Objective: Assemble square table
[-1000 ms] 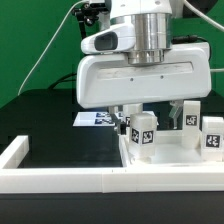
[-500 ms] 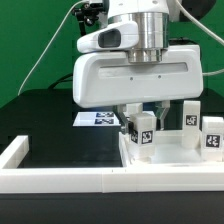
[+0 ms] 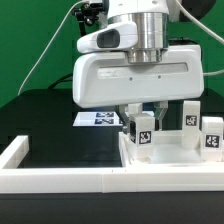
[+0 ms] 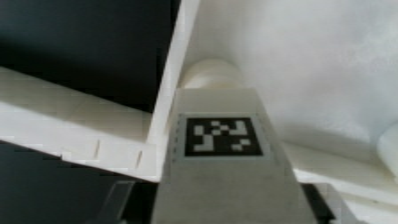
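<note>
The white square tabletop (image 3: 165, 160) lies on the black worktop at the exterior view's right, rim up. My gripper (image 3: 141, 122) hangs over its near left corner and is shut on a small white tagged leg (image 3: 143, 132), held upright with its lower end at the tabletop. In the wrist view the leg (image 4: 222, 130) runs straight out from between the dark fingers (image 4: 125, 205), its tag facing the camera, its tip at the tabletop's rim (image 4: 187, 40). Two more tagged legs (image 3: 189, 116) (image 3: 212, 136) stand on the far right of the tabletop.
A long low white wall (image 3: 60, 178) edges the front of the worktop. The marker board (image 3: 97, 119) lies flat behind the gripper. The arm's large white body (image 3: 140, 75) hides the middle of the scene. Black worktop (image 3: 50, 120) lies at the left.
The gripper has shifted very slightly over the last second, and its jaws have closed on the leg.
</note>
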`<control>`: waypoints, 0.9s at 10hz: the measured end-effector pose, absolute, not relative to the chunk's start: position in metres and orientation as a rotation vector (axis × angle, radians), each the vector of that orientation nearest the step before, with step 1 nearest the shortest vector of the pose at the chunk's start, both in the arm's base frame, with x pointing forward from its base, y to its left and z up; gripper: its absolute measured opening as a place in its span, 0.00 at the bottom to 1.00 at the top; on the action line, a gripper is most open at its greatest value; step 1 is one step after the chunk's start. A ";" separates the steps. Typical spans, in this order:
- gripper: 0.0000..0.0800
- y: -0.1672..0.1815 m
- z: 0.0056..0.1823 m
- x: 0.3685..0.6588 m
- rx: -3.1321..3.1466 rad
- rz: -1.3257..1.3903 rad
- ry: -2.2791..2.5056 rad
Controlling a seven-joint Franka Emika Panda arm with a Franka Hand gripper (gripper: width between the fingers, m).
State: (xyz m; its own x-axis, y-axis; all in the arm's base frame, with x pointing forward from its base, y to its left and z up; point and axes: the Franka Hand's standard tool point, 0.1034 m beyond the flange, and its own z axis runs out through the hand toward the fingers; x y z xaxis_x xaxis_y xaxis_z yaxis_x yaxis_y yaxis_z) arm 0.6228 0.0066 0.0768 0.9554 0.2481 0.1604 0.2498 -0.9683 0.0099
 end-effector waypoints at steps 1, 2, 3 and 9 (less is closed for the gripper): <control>0.36 0.005 0.076 0.623 -3.097 -0.270 -0.200; 0.36 0.005 0.076 0.623 -3.088 -0.287 0.003; 0.36 0.005 0.076 0.623 -3.077 -0.294 0.133; 0.36 0.006 0.074 0.620 -2.778 -0.215 1.231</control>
